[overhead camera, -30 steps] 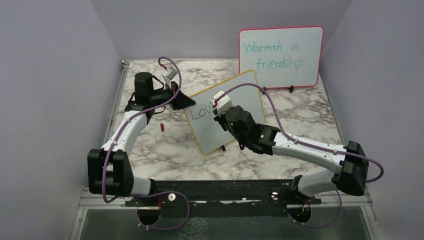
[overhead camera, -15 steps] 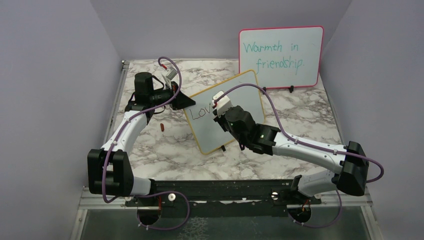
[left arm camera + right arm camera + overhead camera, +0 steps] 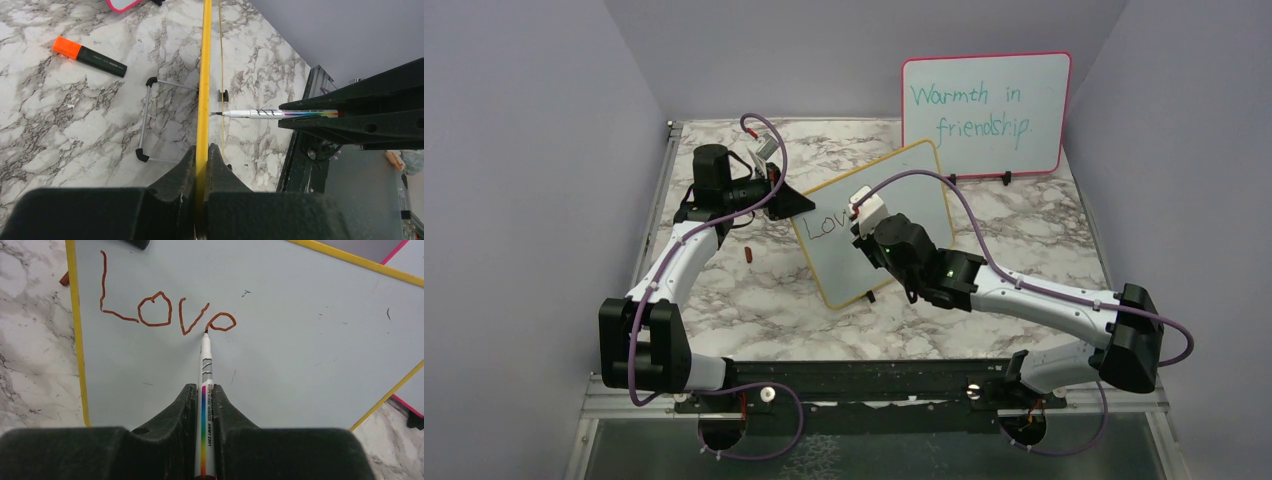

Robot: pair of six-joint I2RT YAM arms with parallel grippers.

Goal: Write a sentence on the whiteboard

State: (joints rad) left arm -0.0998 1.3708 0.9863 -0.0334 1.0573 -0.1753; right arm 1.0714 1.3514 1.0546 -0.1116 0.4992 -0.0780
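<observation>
Top view, left arm: rose from its base at the near left, forearm angled up and inward, wrist turned right towards the board.
Top view, left jaws: reached the left edge of the whiteboard; the grip itself was not clear from here.
Top view, right arm: stretched low and far leftward from its base at the near right, wrist in front of the board's face.
Top view, whiteboard: stood tilted at mid-bench, between the two wrists, near and in front of the pink-framed board.
Top view, sentence: only "Lov" showed beside the right wrist.
Left wrist view, whiteboard: seen edge-on as a yellow strip running up the picture.
Left wrist view, left jaws: pressed together on that yellow frame, pinching it from both sides.
Left wrist view, marker: lay level, held by the right jaws, its tip touching the board's face.
Left wrist view, other things: a wire stand behind the board, and an orange-capped highlighter lying well apart on the marble.
Right wrist view, right jaws: closed tight on the marker's barrel.
Right wrist view, marker tip: rested on the board at the left of the "e" loop.
Right wrist view, sentence: read "Love" in reddish-brown strokes near the board's upper left.
</observation>
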